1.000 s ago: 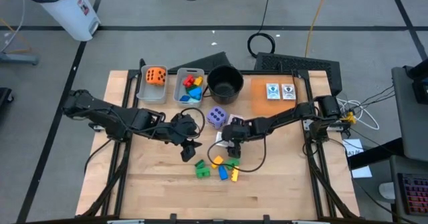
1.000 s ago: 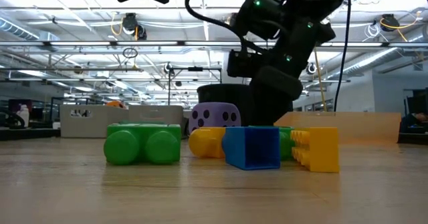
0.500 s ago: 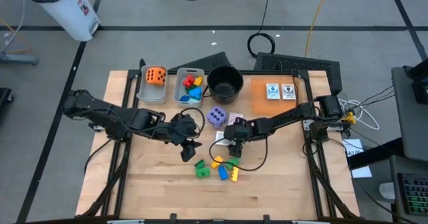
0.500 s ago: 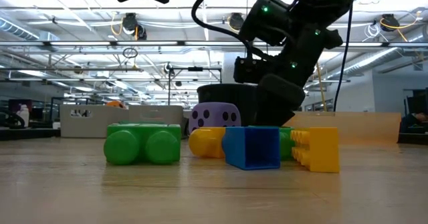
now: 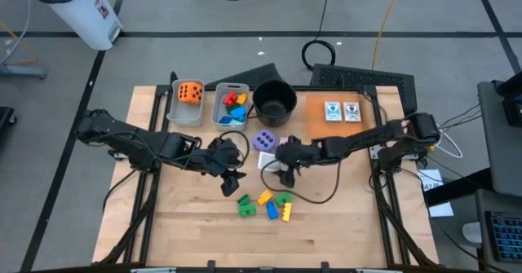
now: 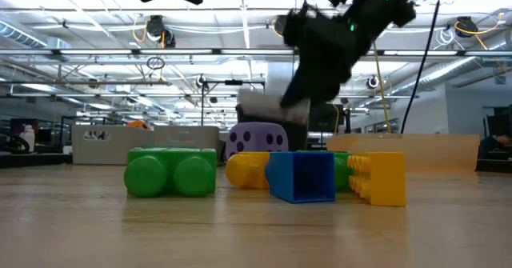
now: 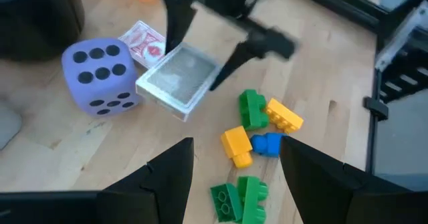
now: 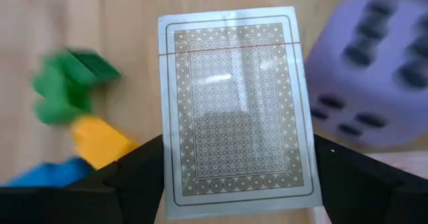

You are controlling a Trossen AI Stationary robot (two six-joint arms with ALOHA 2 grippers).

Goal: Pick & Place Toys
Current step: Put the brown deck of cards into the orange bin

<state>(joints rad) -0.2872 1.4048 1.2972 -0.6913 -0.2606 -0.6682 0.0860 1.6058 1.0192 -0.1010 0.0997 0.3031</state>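
Note:
My right gripper (image 5: 283, 160) is shut on a clear-cased pack of picture cards (image 8: 234, 110), held above the table just near of the purple die (image 5: 264, 141). A red-backed card (image 7: 144, 40) lies flat beside that die. A green block (image 5: 245, 205), a yellow block (image 5: 265, 197), a blue block (image 5: 272, 210), another yellow one (image 5: 286, 213) and two more green ones (image 5: 283, 200) lie clustered on the wood. My left gripper (image 7: 234, 177) is open and empty, hovering left of the cluster. My right gripper pinches the card pack by its two long edges (image 8: 164, 164), near one short end, between its two fingers (image 8: 137, 177). The fingers come from above, slanting in from the table's right. The pack is lifted clear of the table, slightly tilted, its patterned face toward the wrist camera.
At the far edge stand a grey bin with the orange die (image 5: 190, 93), a grey bin with blocks (image 5: 232, 106) and the black pot (image 5: 274, 100). Two cards (image 5: 341, 111) lie on an orange mat at the far right. Bare wood lies near the front edge.
My right gripper has risen and drawn a little toward the table's far edge with the card pack, which has come up off the table and now hangs clear of it. The blocks and the purple die have stayed where they were.

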